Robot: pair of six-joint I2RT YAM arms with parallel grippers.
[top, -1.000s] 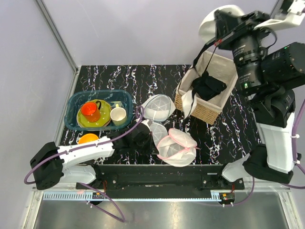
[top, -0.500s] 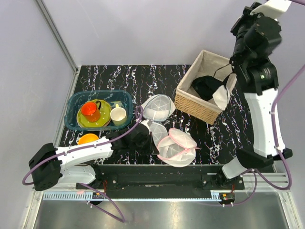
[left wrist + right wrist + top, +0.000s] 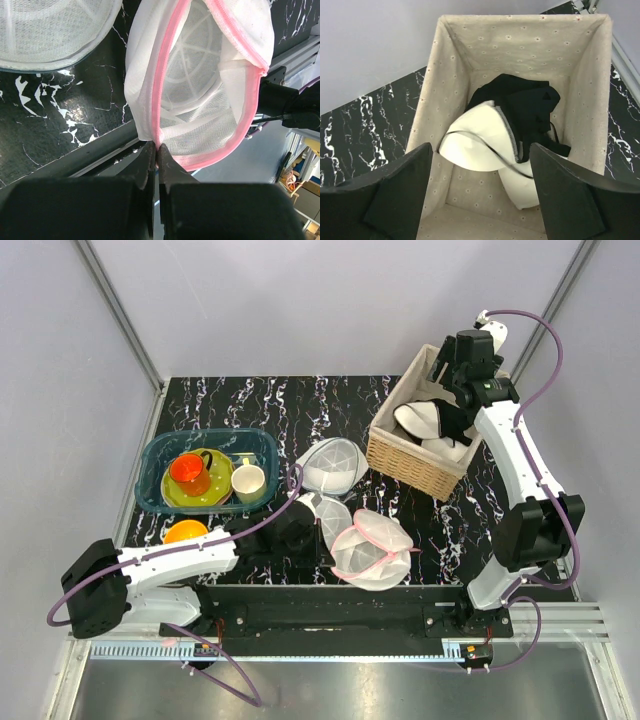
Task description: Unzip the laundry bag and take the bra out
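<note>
The laundry bag (image 3: 372, 548), a white mesh clamshell with a pink rim, lies unzipped and gaping at the near edge of the black marbled surface (image 3: 300, 405), a little right of the middle. In the left wrist view the laundry bag (image 3: 200, 100) shows only mesh and its white ribbed frame inside. Your left gripper (image 3: 157, 150) is closed tight with the pink rim pinched between its fingertips; from above, the left gripper (image 3: 300, 520) lies low on the surface just left of the bag. The bra (image 3: 420, 420) is out of the bag and lies in the wicker basket (image 3: 415, 465) at the far right corner. In the right wrist view the bra (image 3: 475, 142) shows pale cups edged in black, tangled with black fabric against the basket's cloth lining (image 3: 445, 75). Your right gripper (image 3: 480, 150) hangs over the basket with its jaws wide apart and nothing between them; from above, the right gripper (image 3: 455, 380) sits over the basket's far side. Two white mesh domes lie near the middle of the surface, one (image 3: 331, 464) farther back, the other (image 3: 330, 512) touching the bag's left side. By the left edge, a blue tub (image 3: 160, 495) holds an orange cup (image 3: 190, 472), a cream cup (image 3: 248, 481) and a yellow-green plate (image 3: 195, 495). An orange item (image 3: 184, 531) lies just outside the tub's near side.
</note>
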